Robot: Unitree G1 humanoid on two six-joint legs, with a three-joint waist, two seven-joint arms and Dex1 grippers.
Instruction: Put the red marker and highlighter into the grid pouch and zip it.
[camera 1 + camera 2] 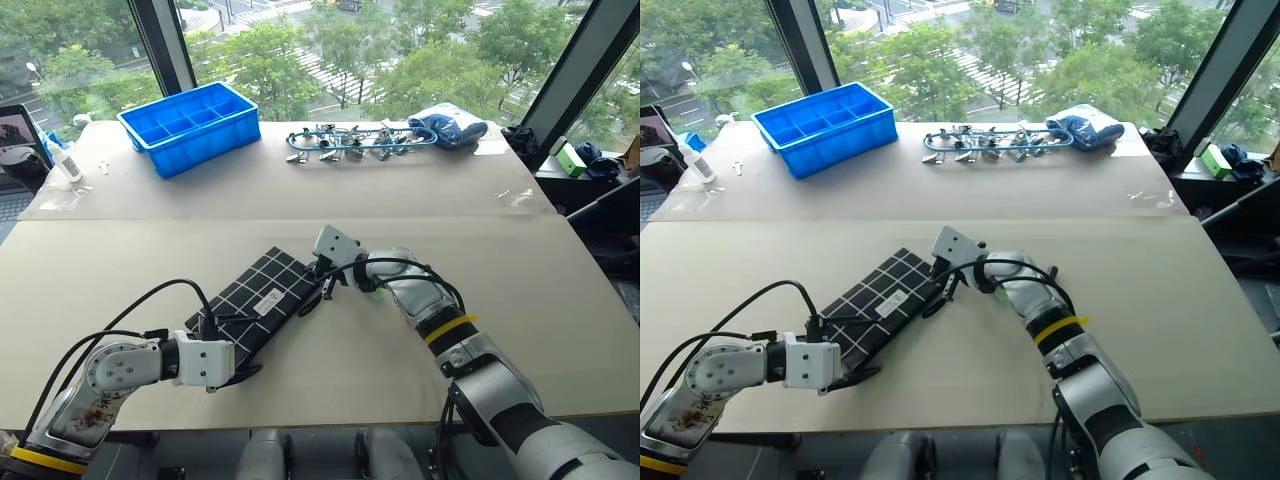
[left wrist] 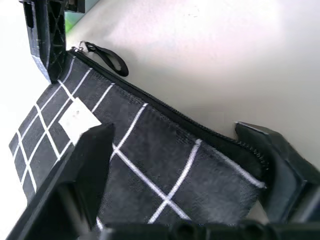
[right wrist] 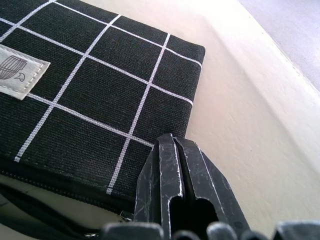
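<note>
- The grid pouch (image 1: 880, 305) is seen lying flat and slanted on the pale surface (image 1: 1160, 300).
- Its near end is met by the left end effector (image 1: 845, 372).
- Its far end is met by the right end effector (image 1: 952, 283).
- A blue tray (image 1: 823, 127) is placed far back.

At the far left of the table (image 1: 560, 330) I see a blue crate (image 1: 190, 126) with compartments inside. To its right, along the far edge, there is a row of metal clips (image 1: 345, 142), and just beside them a blue cloth bundle (image 1: 450, 128). A small white bottle (image 1: 66, 162) stands near the left edge. Behind the window I see green trees (image 1: 420, 60).
</note>
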